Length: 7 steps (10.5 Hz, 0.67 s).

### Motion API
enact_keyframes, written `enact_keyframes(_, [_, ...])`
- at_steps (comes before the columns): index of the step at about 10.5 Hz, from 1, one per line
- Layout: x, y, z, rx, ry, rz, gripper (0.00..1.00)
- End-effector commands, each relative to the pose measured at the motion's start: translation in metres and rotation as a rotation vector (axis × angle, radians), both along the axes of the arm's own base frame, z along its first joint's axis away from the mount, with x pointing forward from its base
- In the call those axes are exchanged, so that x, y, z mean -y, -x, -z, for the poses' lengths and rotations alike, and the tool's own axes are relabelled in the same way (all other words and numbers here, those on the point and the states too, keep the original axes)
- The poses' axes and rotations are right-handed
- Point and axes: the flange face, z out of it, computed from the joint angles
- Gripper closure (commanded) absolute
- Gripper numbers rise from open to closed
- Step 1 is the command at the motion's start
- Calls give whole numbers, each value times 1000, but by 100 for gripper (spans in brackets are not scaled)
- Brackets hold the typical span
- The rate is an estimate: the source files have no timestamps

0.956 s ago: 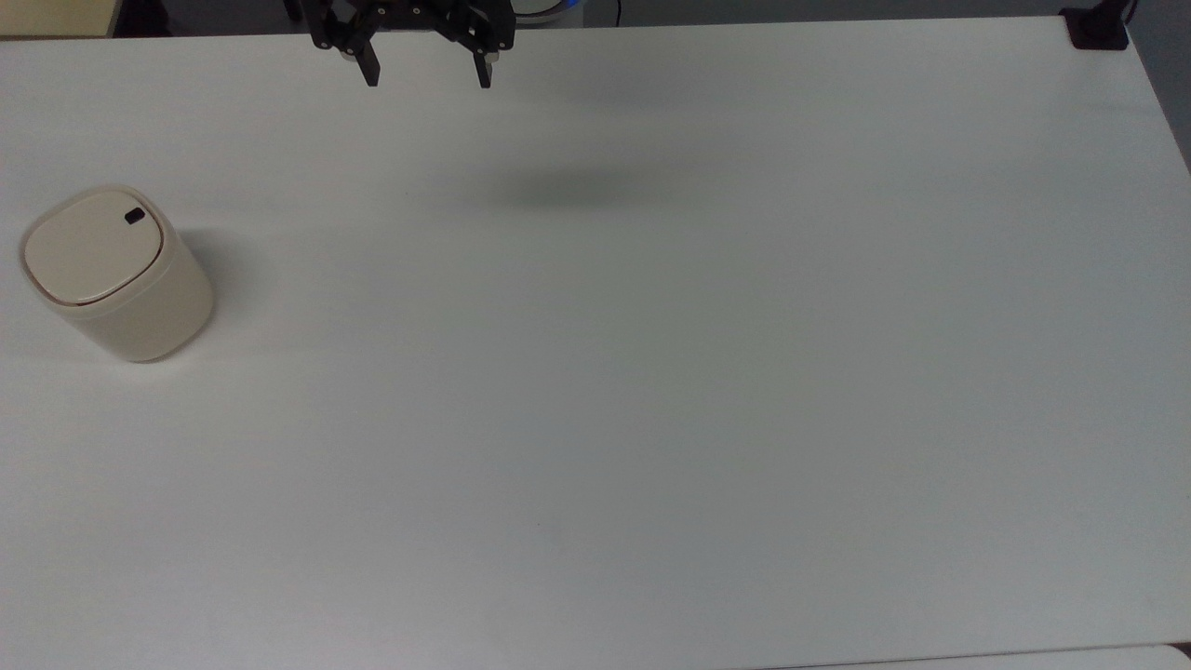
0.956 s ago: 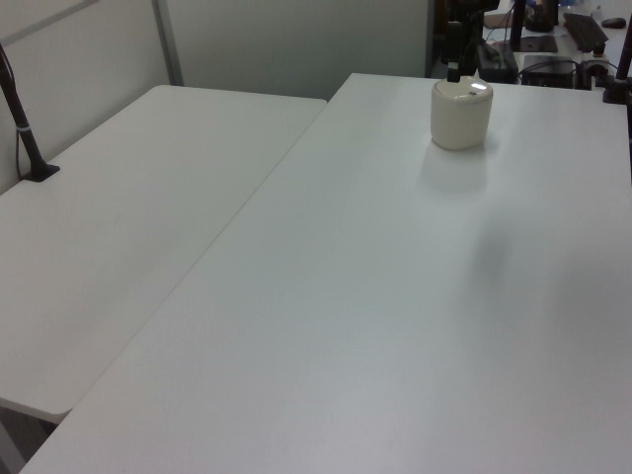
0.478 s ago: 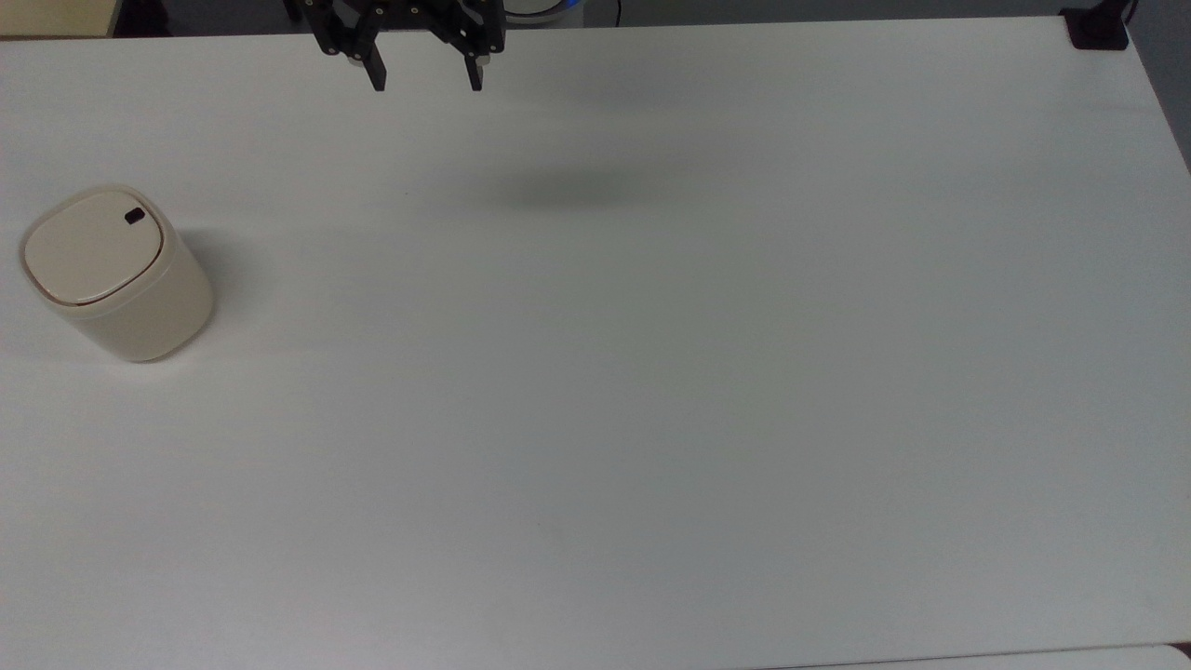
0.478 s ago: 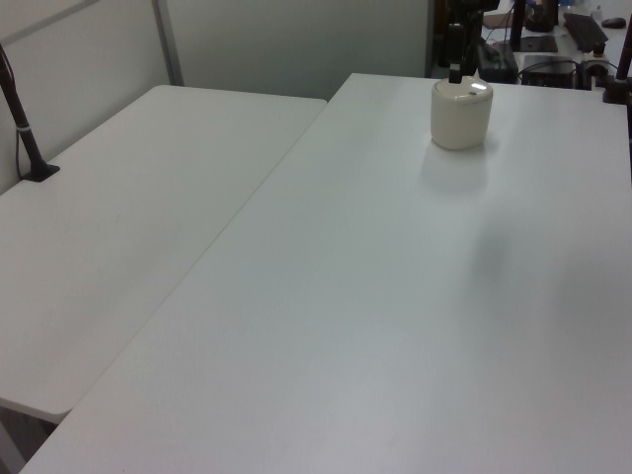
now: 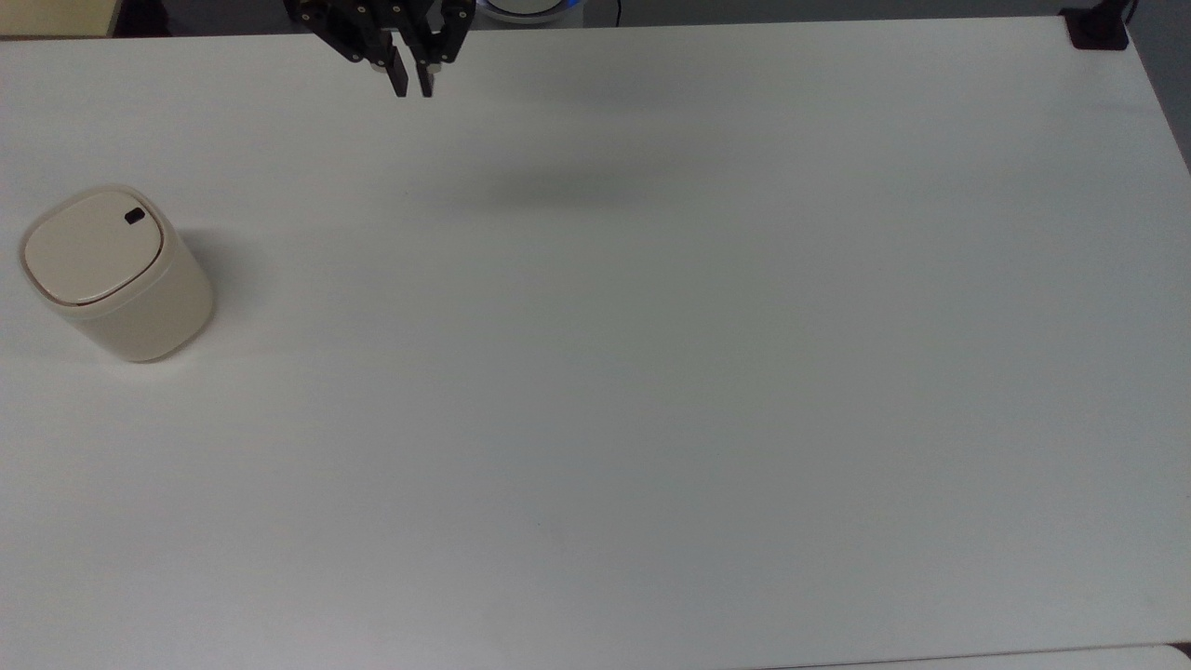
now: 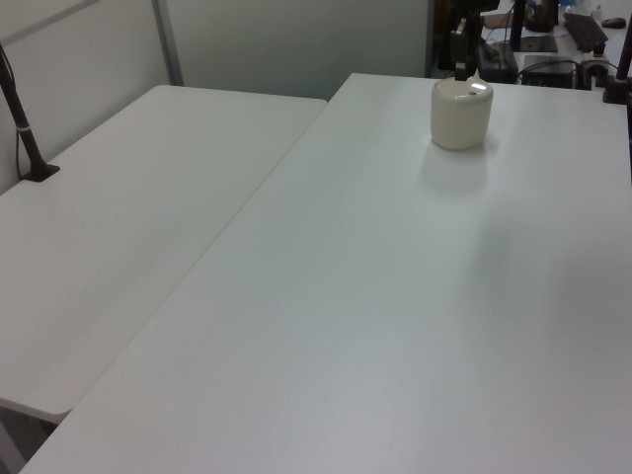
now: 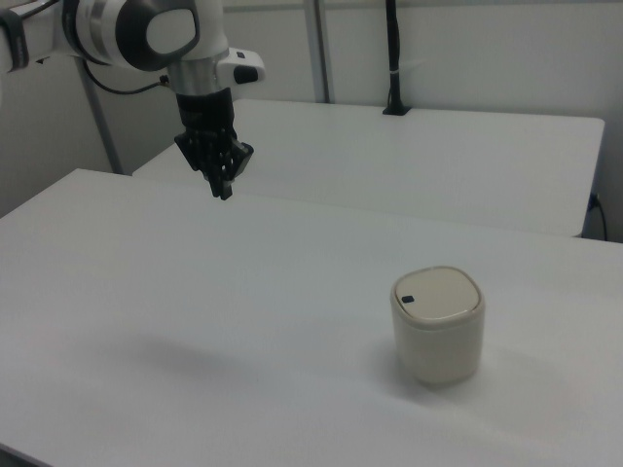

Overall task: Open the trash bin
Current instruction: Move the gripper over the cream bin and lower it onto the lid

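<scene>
1. The small cream plastic trash bin stands upright, lid shut, at nine o'clock on the white table in the top view.
2. The right view adds the white arm above.
3. The black two-finger gripper, at twelve o'clock, well apart from the bin, has narrowed to nearly closed since a second ago, holding nothing.

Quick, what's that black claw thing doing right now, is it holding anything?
Gripper: fingers nearly together, a thin gap left, holding nothing, up in the air away from the trash bin.
</scene>
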Motion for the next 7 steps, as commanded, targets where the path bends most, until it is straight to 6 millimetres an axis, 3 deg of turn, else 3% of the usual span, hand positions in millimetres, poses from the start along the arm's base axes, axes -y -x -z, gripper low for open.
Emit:
enact_keyframes(1, [30, 4, -2, -8, -1, 35, 88])
enact_keyframes(4, [80, 0, 5, 29, 42, 119, 89])
enact_keyframes(7, [145, -12, 18, 137, 86, 247, 88])
